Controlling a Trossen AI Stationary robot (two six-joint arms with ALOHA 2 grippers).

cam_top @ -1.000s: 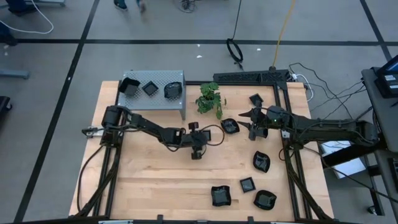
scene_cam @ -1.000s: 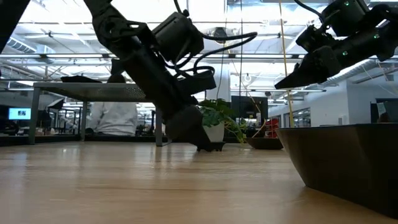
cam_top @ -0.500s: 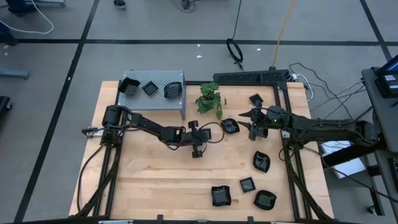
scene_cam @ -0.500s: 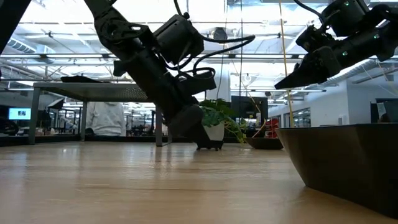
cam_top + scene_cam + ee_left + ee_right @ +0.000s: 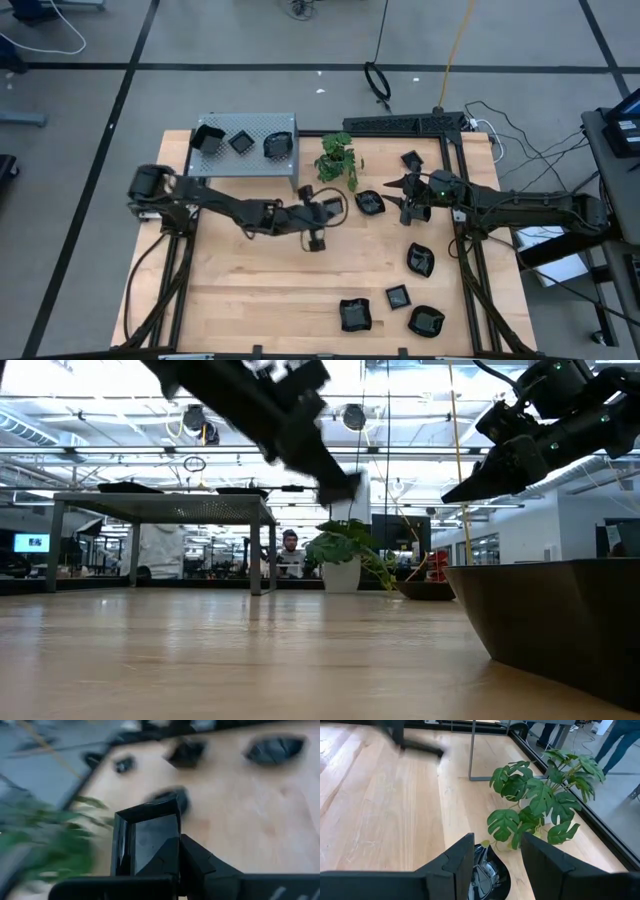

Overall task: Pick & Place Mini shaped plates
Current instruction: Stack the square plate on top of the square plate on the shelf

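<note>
My left gripper (image 5: 328, 207) is shut on a square black mini plate (image 5: 147, 837) and hangs above the middle of the table, near the plant. My right gripper (image 5: 402, 196) stands open above the table's far right. A black plate (image 5: 489, 869) lies on the wood just beyond its fingers (image 5: 457, 857). Three plates (image 5: 241, 141) rest on the grey perforated box (image 5: 262, 165). Several more plates lie on the table at the right, for instance one (image 5: 420, 260) by the right edge and one (image 5: 355, 314) near the front. My left gripper pinches the square plate by one side rim (image 5: 176, 827), one finger (image 5: 167, 857) on the dish's inner face and the other (image 5: 200, 860) outside it. The plate is tilted in the hold, clear of the table.
A small green plant (image 5: 337, 158) stands at the far middle, between both grippers. The grey box stands on legs at the far left. A large dark dish (image 5: 560, 625) sits close to the low camera at the right. Bare wood (image 5: 240, 290) lies at the near left.
My left gripper has risen from the table top and drawn a little toward the far edge, carrying the square plate, which has come up off the wood and now hangs clear. The left arm's shoulder has leaned back toward the table's left.
</note>
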